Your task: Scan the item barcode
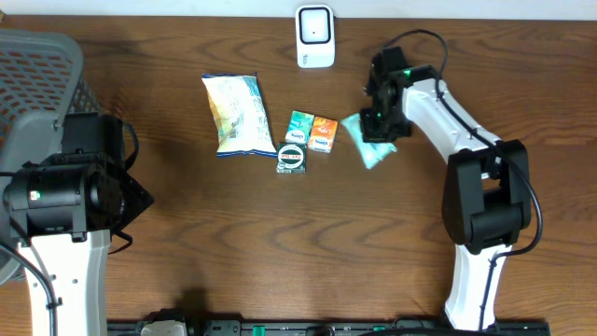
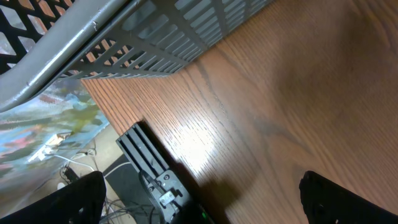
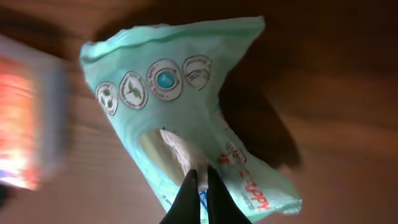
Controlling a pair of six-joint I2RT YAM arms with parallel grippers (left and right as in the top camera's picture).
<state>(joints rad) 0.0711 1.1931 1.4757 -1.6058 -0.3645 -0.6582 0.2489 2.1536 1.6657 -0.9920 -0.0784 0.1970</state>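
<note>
A mint-green plastic packet with round icons and red lettering is pinched near its middle by my right gripper, whose two black fingers are shut on the film. From overhead the packet lies right of centre, with the right gripper directly over it. Whether it has left the wood I cannot tell. A white barcode scanner stands at the table's far edge. My left gripper is wide open with nothing in it, above the table's left front corner.
Left of the packet lie an orange box, a green box, a dark-green box with a round label and a white snack bag. A grey mesh basket stands at far left, its wall close to the left wrist.
</note>
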